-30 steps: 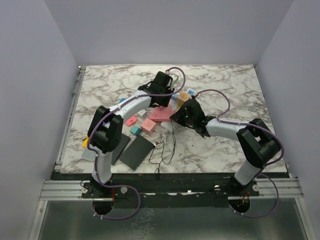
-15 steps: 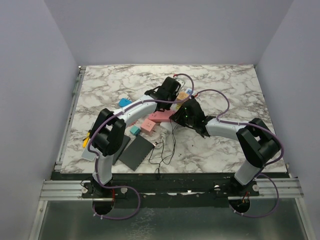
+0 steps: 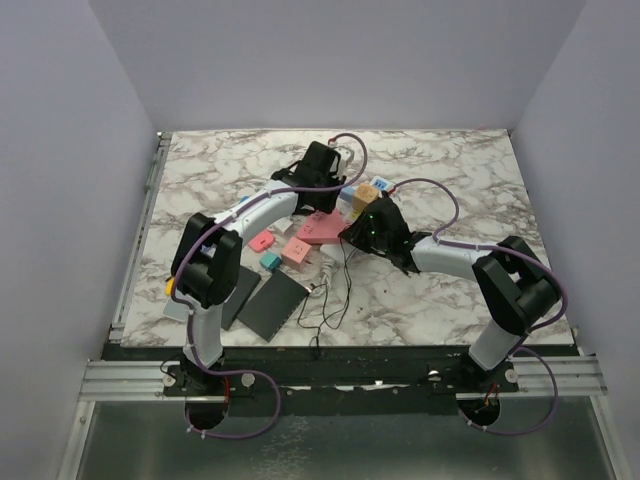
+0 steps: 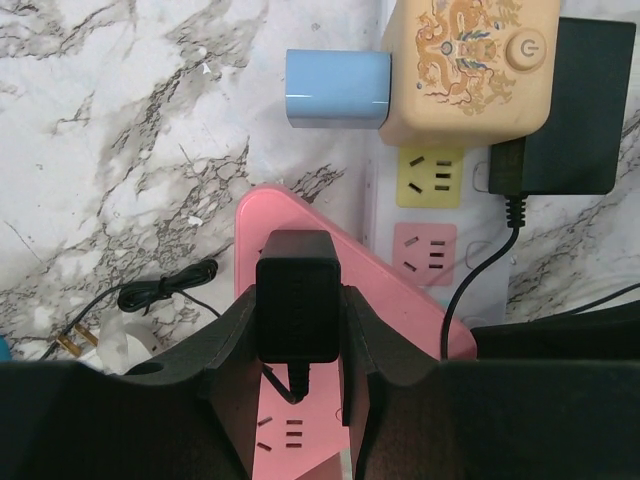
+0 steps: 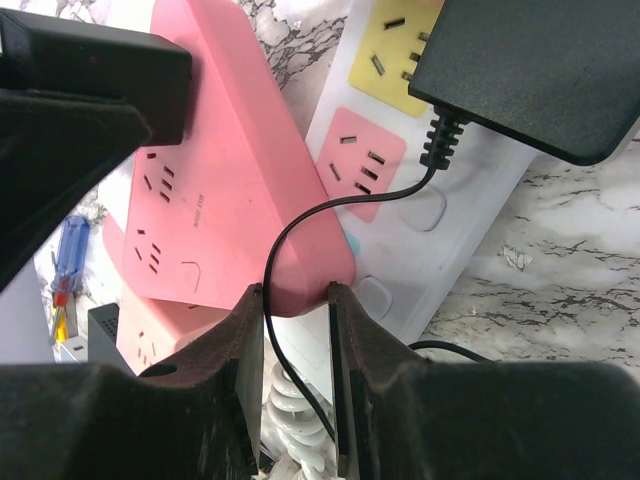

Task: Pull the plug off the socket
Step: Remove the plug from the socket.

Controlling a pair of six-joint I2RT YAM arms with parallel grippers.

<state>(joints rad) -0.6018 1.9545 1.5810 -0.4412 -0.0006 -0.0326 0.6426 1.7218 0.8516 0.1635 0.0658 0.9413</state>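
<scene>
Gripping a black rectangular plug [image 4: 297, 285], the left tool [image 4: 297, 310] holds it over a flat pink plastic power strip [image 4: 285, 210]; the right tool [image 5: 295, 298] pinches that strip's corner. The long white power strip [image 5: 490, 180] lies on the marble counter [image 4: 120, 150], partly under the pink one.

The upright black plug [image 4: 297, 300] sits over a pink strip [image 4: 370, 300] lying across the long white socket [image 4: 425, 253].

A marble-patterned table [image 3: 220, 160] stands enclosed by plain pale lavender walls [image 3: 60, 150] under even light.
</scene>
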